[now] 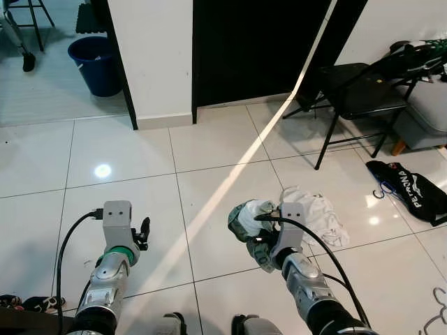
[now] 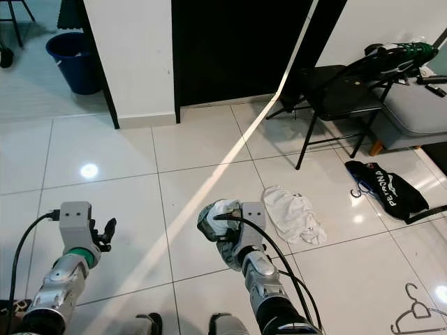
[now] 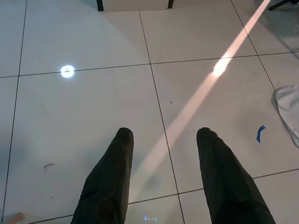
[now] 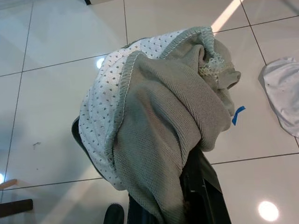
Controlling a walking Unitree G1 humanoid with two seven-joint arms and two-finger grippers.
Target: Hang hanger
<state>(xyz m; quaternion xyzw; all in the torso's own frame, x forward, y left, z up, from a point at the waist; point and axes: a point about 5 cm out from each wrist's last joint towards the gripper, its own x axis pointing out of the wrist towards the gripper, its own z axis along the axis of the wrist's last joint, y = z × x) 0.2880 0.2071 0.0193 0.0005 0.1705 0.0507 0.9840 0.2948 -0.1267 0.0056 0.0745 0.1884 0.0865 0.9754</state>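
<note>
- Left eye view: our right gripper (image 1: 253, 227) was clamped on a bunched grey-green knit garment (image 1: 246, 218) and carried it above the tiled floor (image 1: 140, 153), apparently to keep the cloth off the tiles on the way to hanging. Our left gripper (image 1: 143, 234) hovered with nothing in it, seemingly kept free for later. A white cloth (image 1: 318, 213) lay just beyond the right gripper, a black garment on a hanger farther right, near a folding chair (image 1: 356, 94); a blue bin (image 1: 98, 63) stood far off to the left.
- Right eye view: a wire hanger (image 2: 419, 314) lay flat on the tiles at the lower right, well apart from the right gripper and off to its right. We judged it the task's thing, not yet picked up.
- Left wrist view: our left fingers (image 3: 112, 177) stood wide apart over bare tile, holding nothing.
- Right wrist view: the knit garment, with its white dotted lining turned outward, was draped over and wrapped round our right fingers, largely hiding them; the hold looked loose rather than neat.
</note>
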